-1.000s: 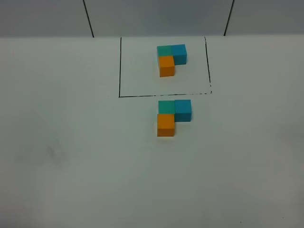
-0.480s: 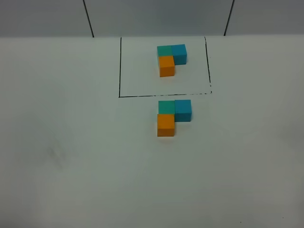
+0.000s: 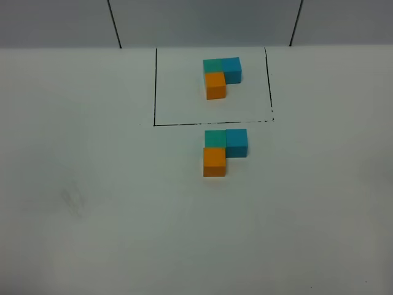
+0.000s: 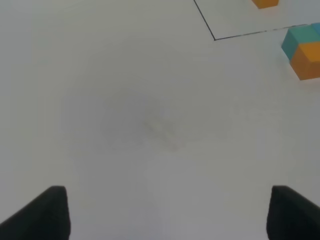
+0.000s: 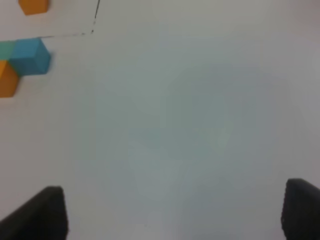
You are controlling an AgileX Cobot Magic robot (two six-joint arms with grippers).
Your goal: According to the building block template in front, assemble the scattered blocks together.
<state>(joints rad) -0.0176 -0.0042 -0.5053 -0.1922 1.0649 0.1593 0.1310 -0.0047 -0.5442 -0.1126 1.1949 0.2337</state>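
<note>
Three blocks [image 3: 219,151] sit joined in an L at frame centre, just below the outlined building block template [image 3: 220,76]. Both jaws released, empty, over bare bench [image 3: 92,184]. Risk: any further approach could nudge the finished trio out of line.
</note>
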